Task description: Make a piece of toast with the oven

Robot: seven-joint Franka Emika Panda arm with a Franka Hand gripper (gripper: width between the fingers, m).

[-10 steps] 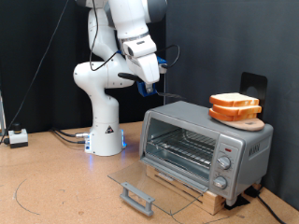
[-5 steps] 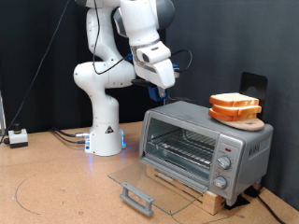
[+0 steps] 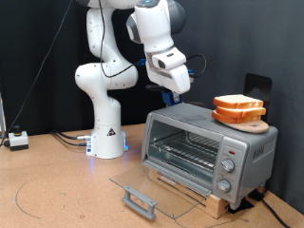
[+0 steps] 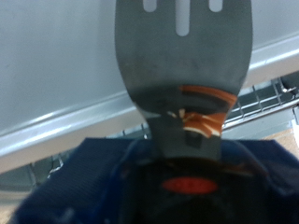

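one pincer (image 3: 177, 96) nearer oven (image 3: 209, 149)

— What do I have behind the rig?
— A black curtain (image 3: 38, 47) fills the backdrop.
— And underneath?
— A brown wooden tabletop (image 3: 57, 185), evenly lit, with a small white box (image 3: 17, 140) and cables (image 3: 68, 139) at the exterior view's left.
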